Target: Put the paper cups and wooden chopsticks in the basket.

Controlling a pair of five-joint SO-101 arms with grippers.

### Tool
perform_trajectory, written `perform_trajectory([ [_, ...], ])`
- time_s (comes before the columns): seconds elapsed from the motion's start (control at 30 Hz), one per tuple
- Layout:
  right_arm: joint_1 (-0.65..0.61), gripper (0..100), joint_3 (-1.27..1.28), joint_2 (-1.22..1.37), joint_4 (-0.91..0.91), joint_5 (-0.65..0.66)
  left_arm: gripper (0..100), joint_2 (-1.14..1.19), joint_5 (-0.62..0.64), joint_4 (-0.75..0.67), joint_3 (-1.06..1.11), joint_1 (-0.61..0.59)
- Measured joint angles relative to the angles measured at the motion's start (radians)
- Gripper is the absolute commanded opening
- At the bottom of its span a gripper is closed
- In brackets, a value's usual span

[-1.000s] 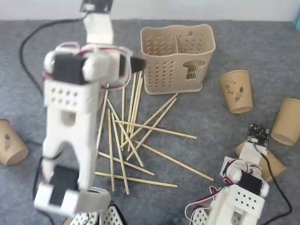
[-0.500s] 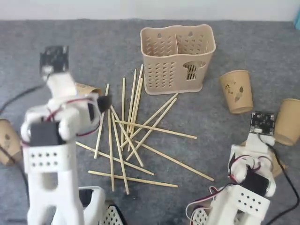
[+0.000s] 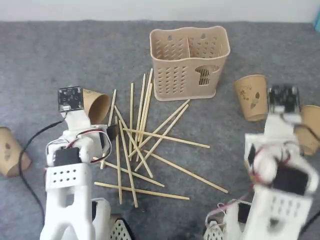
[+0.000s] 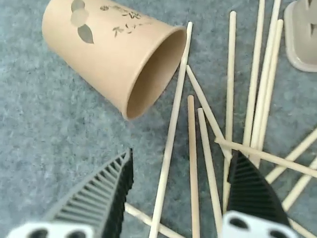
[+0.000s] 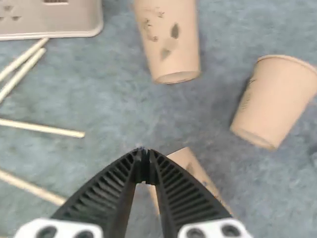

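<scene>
The tan slotted basket (image 3: 190, 60) stands at the back of the grey mat. Several wooden chopsticks (image 3: 140, 145) lie scattered in front of it. My left gripper (image 4: 183, 154) hangs open just above the chopsticks (image 4: 171, 144), close to the mouth of a paper cup (image 4: 114, 54) that lies on its side, the same cup (image 3: 95, 106) next to the left arm. My right gripper (image 5: 142, 151) is shut and empty over the mat. A tipped cup (image 5: 190, 168) lies partly beneath its fingers, and two more cups (image 5: 168, 37) (image 5: 275, 99) lie beyond.
A further cup (image 3: 10, 152) lies at the mat's left edge. On the right lie two cups (image 3: 251, 97) (image 3: 310, 127) beside the right arm. The basket's base (image 5: 49, 20) and a stray chopstick (image 5: 39, 128) lie off to one side of the right gripper.
The left arm has swung back from the basket and come down over the chopsticks beside the tipped cup. The right arm has risen and stretched forward toward the cups on the right.
</scene>
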Motion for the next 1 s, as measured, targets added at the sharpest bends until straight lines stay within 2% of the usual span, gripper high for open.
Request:
perform_trajectory([
  [0.1, -0.057, 1.3, -0.226, 0.204, 0.094, -0.051, 29, 0.044, 0.000, -0.124, 0.049, 0.002],
  [0.17, -0.106, 6.4, -0.374, 0.328, 0.130, -0.083, 29, 0.077, 0.000, -0.198, 0.069, 0.000],
  [0.23, -0.147, 11.7, -0.523, 0.443, 0.152, -0.117, 29, 0.114, 0.000, -0.242, 0.069, 0.000],
  [0.3, -0.181, 12.5, -0.664, 0.555, 0.160, -0.150, 29, 0.149, 0.000, -0.269, 0.069, 0.000],
  [0.47, -0.236, 12.3, -0.999, 0.830, 0.166, -0.170, 29, 0.242, 0.000, -0.279, 0.055, 0.000],
  [0.73, -0.239, 12.4, -1.539, 1.246, 0.166, -0.172, 29, 0.293, 0.000, -0.279, 0.028, 0.000],
  [1.0, -0.239, 12.4, -1.806, 1.513, 0.166, -0.186, 29, 0.293, 0.000, -0.302, 0.028, 0.000],
])
